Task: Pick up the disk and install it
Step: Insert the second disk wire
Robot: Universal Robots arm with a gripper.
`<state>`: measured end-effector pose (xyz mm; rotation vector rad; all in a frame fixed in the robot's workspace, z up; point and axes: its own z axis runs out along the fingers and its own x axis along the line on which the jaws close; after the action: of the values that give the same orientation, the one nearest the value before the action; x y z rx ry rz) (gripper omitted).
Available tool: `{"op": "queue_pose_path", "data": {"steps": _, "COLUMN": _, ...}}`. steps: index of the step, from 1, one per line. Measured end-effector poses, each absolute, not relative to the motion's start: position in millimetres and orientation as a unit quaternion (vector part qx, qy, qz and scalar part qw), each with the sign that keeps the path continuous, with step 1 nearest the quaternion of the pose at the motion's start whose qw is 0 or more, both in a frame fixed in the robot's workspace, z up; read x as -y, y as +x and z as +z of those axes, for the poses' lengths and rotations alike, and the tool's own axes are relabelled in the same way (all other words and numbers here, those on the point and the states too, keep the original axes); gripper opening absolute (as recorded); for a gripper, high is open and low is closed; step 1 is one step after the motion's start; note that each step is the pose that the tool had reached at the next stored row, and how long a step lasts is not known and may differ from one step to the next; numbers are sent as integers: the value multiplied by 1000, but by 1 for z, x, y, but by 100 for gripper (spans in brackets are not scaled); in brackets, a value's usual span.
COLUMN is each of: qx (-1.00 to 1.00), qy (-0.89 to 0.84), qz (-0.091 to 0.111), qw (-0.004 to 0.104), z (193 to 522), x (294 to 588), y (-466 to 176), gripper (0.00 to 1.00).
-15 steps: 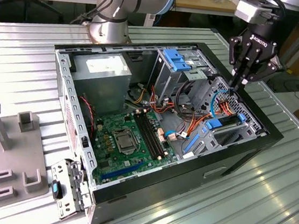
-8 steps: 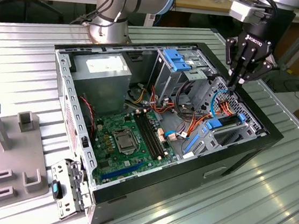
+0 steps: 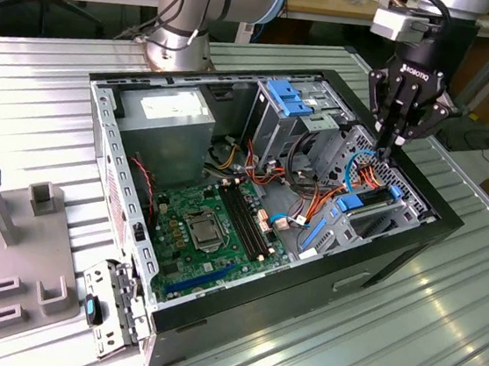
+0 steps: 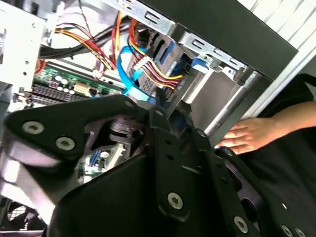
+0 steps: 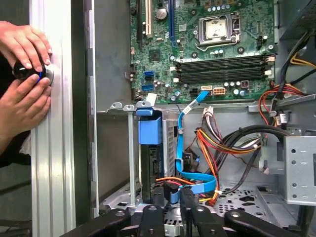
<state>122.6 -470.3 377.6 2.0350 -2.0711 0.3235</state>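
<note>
The end effector (image 3: 394,140) hangs over the drive-bay corner of the open computer case (image 3: 395,253), toward the exterior view's right, its fingers drawn narrowly together with nothing visibly between them, tips just above a tangle of orange and blue cables (image 3: 365,175). The disk (image 5: 149,148) sits upright in its bay inside the case, its blue carrier showing in the first wrist view just beside the case's side wall and near the motherboard (image 5: 212,44). A person's hands (image 5: 22,74) rest on the ribbed metal table (image 3: 438,346) outside the case, clasped around a small dark knob.
</note>
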Motion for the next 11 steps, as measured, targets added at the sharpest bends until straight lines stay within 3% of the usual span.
{"op": "queue_pose_path", "data": {"steps": 2, "qx": 704, "qy": 691, "qz": 118, "qw": 118, "z": 376, "x": 470, "y": 122, "gripper": 31}}
{"op": "queue_pose_path", "data": {"steps": 3, "qx": 703, "qy": 690, "qz": 123, "qw": 123, "z": 375, "x": 470, "y": 122, "gripper": 38}}
{"op": "queue_pose_path", "data": {"steps": 8, "qx": 703, "qy": 689, "qz": 125, "qw": 125, "z": 375, "x": 469, "y": 122, "gripper": 38}}
{"op": "queue_pose_path", "data": {"steps": 11, "qx": 701, "qy": 688, "qz": 133, "qw": 132, "z": 374, "x": 469, "y": 122, "gripper": 38}}
